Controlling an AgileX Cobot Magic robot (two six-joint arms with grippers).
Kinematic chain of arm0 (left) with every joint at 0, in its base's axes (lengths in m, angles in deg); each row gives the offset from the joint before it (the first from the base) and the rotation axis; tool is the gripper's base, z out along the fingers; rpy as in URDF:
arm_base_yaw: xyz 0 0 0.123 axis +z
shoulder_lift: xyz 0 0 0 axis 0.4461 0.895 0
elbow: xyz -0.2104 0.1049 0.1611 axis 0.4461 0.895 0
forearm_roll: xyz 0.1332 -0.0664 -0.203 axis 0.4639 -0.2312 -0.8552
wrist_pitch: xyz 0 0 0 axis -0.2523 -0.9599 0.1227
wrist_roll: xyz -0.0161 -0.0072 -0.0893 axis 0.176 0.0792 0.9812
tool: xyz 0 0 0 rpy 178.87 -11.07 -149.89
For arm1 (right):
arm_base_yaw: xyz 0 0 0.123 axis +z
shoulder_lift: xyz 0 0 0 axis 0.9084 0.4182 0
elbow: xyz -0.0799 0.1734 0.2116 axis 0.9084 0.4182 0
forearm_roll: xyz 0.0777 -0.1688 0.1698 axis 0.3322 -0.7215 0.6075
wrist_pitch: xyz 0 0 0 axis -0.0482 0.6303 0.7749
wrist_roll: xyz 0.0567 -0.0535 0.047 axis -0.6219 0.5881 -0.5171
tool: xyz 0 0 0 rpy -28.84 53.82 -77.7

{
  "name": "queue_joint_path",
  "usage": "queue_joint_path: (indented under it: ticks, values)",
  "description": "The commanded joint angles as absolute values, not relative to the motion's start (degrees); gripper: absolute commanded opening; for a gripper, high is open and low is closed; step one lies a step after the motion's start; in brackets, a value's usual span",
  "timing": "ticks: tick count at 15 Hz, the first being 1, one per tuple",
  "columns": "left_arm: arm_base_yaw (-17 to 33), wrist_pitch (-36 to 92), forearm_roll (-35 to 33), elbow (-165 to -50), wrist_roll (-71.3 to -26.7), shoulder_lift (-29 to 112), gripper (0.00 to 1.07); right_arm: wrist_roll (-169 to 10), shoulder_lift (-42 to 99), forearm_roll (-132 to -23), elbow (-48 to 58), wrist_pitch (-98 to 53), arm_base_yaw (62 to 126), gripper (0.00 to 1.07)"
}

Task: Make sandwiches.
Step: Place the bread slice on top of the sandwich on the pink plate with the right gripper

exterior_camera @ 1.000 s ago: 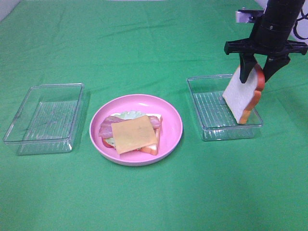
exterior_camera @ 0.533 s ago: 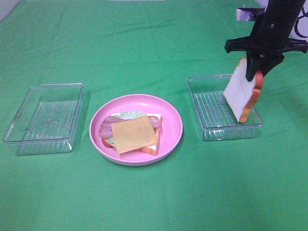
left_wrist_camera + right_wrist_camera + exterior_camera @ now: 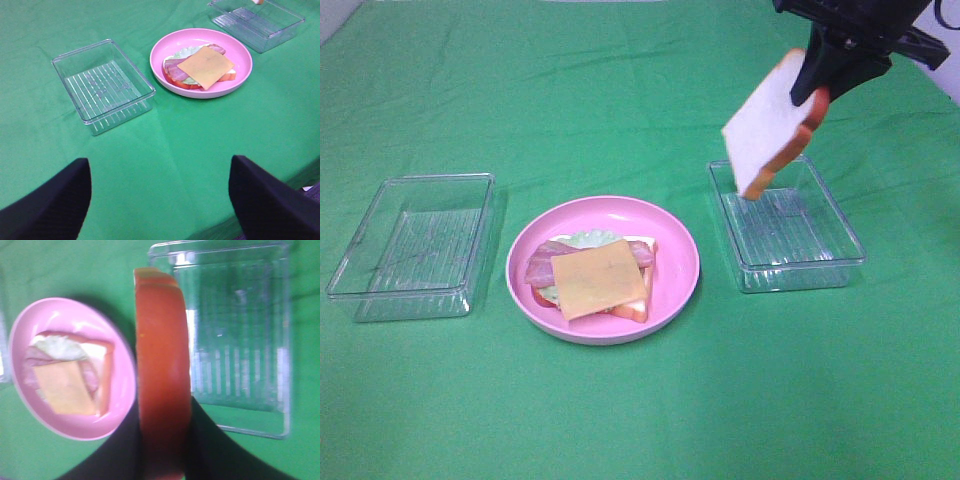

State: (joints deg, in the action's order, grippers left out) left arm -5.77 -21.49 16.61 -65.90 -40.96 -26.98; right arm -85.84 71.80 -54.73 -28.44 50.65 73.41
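Observation:
On the round pink plate (image 3: 675,255) lies a stack: bread slice, lettuce, bacon and a yellow-orange cheese slice (image 3: 599,277) on top. My right gripper (image 3: 825,75) is shut on a second white bread slice (image 3: 767,125) with orange-brown crust, held tilted in the air above the right clear box (image 3: 800,262). In the right wrist view the crust (image 3: 162,375) fills the middle, with the plate (image 3: 122,390) on one side and the box (image 3: 240,335) on the other. My left gripper (image 3: 160,200) is open, well back from the plate (image 3: 240,75).
An empty clear plastic box (image 3: 415,245) stands left of the plate; it also shows in the left wrist view (image 3: 102,85). The right clear box (image 3: 257,17) is empty. Green cloth covers the whole table.
My right gripper has closed on the bread slice and lifted it out of the right box, up and to the left. The plate stack and left arm have not moved.

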Motion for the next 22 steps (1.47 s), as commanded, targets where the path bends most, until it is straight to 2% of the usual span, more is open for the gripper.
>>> queue_joint_path:
  ticks: [1, 2, 7, 10, 18, 21, 22]
  values:
    - [-5.77, -20.92, 16.10, -65.84, -41.01, -28.07, 0.73, -78.96, 71.40, -41.04, -23.63, 48.41, 74.22, 0.00]
    - [-5.77, -20.92, 16.10, -65.84, -41.01, -28.07, 0.73, -74.49, 71.40, -31.41, -17.79, 42.80, 76.91, 0.00]
    - [-5.77, -20.92, 16.10, -65.84, -41.01, -28.07, 0.73, -67.67, 72.89, -20.52, -8.50, 32.37, 84.82, 0.00]
    - [-5.77, -20.92, 16.10, -65.84, -41.01, -28.07, 0.73, -67.67, 76.67, -17.95, -8.16, 28.64, 88.20, 0.00]
    - [-5.77, -20.92, 16.10, -65.84, -41.01, -28.07, 0.73, -68.30, 80.80, -20.87, -8.10, 28.59, 88.02, 0.02]
    - [-5.77, -20.92, 16.10, -65.84, -41.01, -28.07, 0.73, -71.28, 80.80, -25.11, -8.10, 29.05, 88.02, 0.39]
    - [-5.77, -20.92, 16.10, -65.84, -41.01, -28.07, 0.73, -73.35, 80.80, -28.89, -8.10, 30.31, 88.02, 0.60]
